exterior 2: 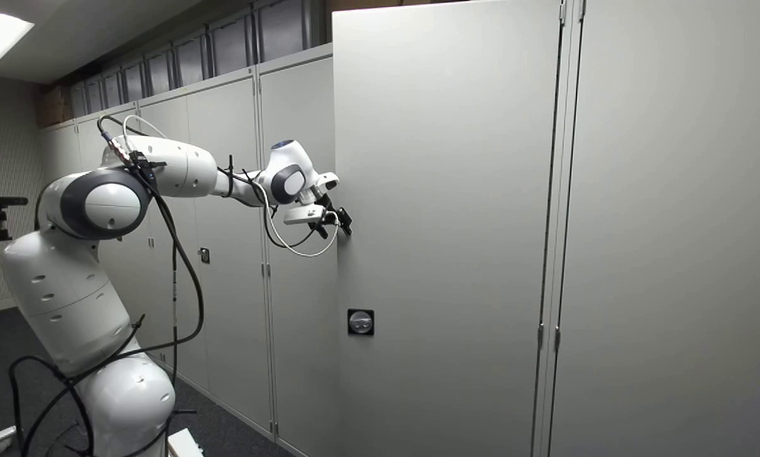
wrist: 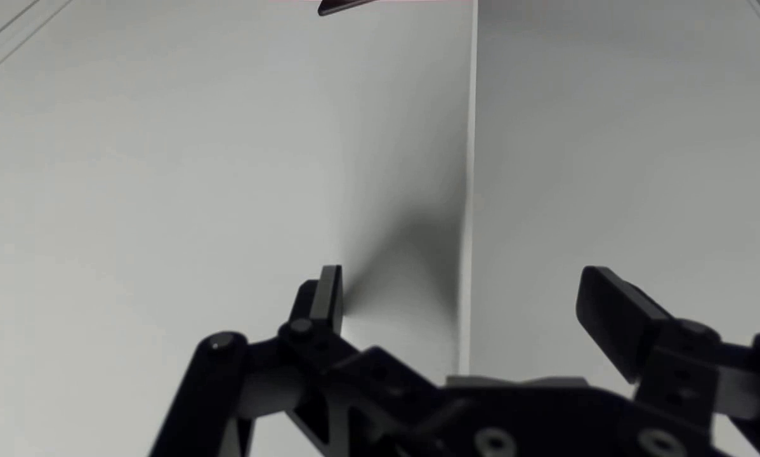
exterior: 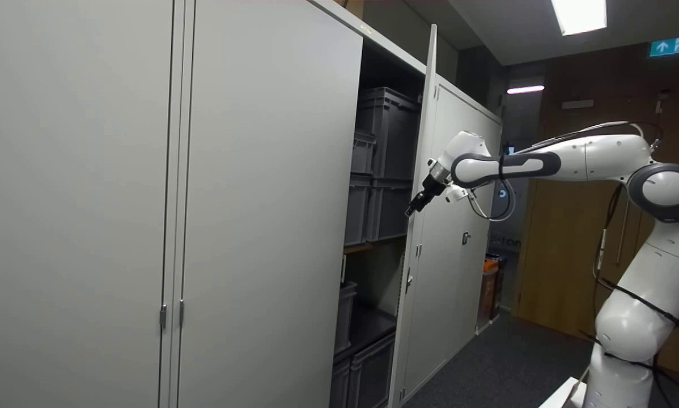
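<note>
Nearest me, a shut panel (exterior: 73, 198) fills the far left, with a shut leaf (exterior: 271, 198) beside it; past that leaf's right edge, grey crates (exterior: 402, 141) sit stacked inside the cabinet (exterior: 395, 51). Next comes the open door (exterior 2: 450, 190), standing out from the cabinet front. I'd judge things to be midway: the door already stands clear of the opening, yet nothing has hold of it, so a firm grip is not yet made. It looks tall, flat and plain, pale grey, with a round lock (exterior 2: 361, 322) near its free edge. Above that lock hangs the gripper (wrist: 462, 282), fingers (wrist: 611, 317) spread wide, one to either side of the door's edge; I can't tell whether either touches. Farther right, the white arm (exterior: 611, 158) reaches back, then bends down toward the floor (exterior: 515, 351).
</note>
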